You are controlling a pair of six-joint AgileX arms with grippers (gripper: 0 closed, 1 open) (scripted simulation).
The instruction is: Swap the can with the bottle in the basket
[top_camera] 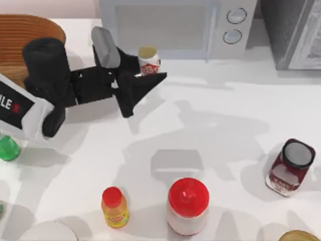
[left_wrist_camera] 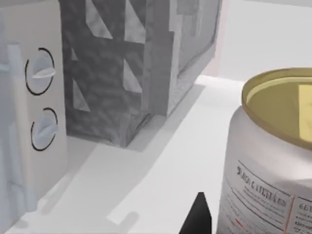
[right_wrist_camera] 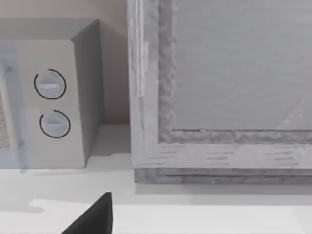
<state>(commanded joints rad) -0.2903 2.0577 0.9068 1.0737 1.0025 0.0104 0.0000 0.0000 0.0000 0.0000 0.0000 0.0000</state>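
At the far left of the top view you see the basket (top_camera: 30, 30), and below it the green bottle (top_camera: 8, 148) stands on the surface (top_camera: 220, 125), outside the basket. Further right, your left gripper (top_camera: 145, 75) holds the can (top_camera: 148, 61) upright before the microwave (top_camera: 170, 25). The fingers are closed on the can. The right gripper (right_wrist_camera: 92, 217) is parked; I cannot tell its fingers.

White table (top_camera: 225, 125): microwave (top_camera: 170, 25), can (top_camera: 148, 61), basket (top_camera: 20, 35), bottle (top_camera: 8, 148), 2 red-capped containers.
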